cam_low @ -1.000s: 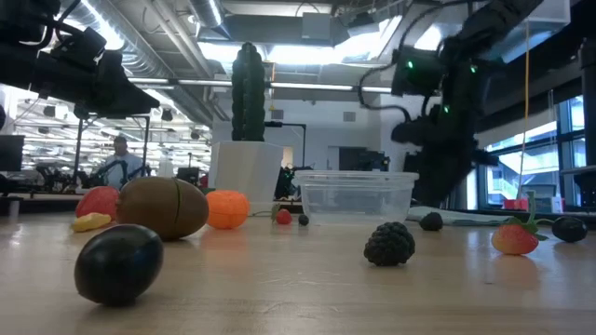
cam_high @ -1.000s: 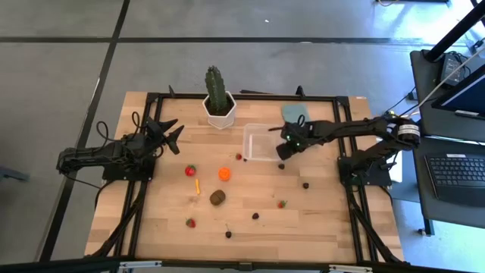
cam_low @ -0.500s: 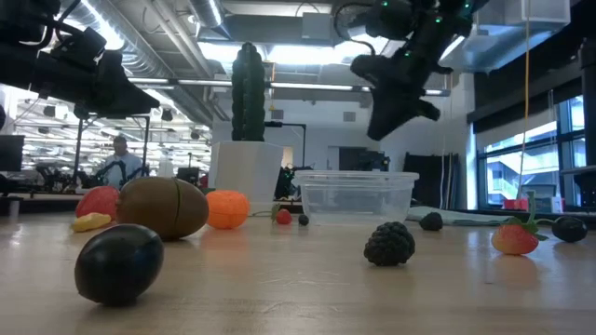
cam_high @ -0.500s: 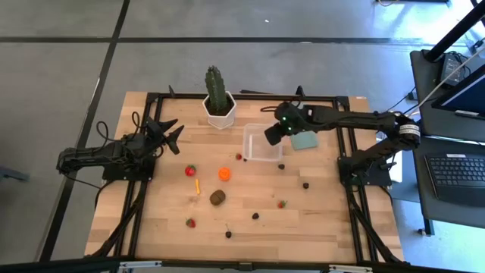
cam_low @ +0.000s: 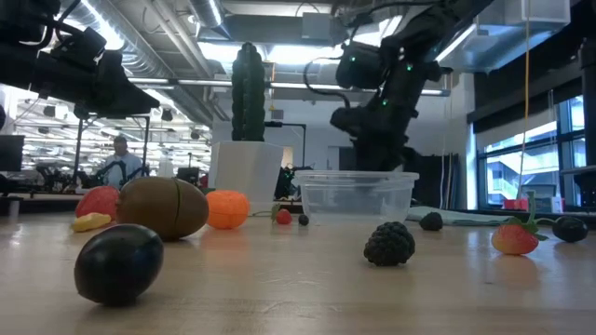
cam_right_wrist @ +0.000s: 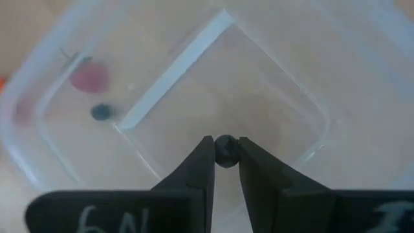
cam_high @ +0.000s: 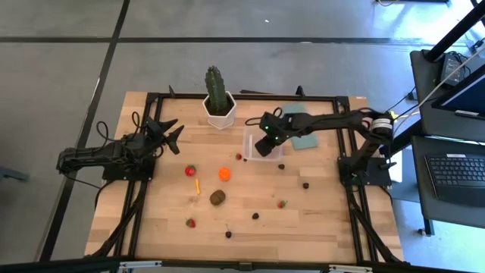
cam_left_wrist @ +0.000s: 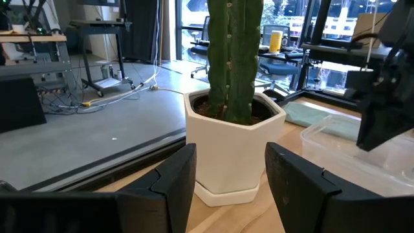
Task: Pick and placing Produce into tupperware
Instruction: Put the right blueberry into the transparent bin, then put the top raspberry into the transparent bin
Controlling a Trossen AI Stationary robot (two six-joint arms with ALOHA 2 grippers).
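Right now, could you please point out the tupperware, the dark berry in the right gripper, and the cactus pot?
tupperware (cam_low: 356, 194): low view, front wall.
dark berry (cam_right_wrist: 224, 150): right wrist view, its visible middle, between the fingertips.
cactus pot (cam_left_wrist: 226, 152): left wrist view, front face of the white pot.

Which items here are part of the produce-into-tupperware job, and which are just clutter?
Job:
- tupperware
- dark berry held in the right gripper over it
- strawberries, orange ball, brown oval, yellow stick, loose dark berries

Clutter:
- cactus in its white pot
- blue-grey lid
- left gripper, idle beside the cactus
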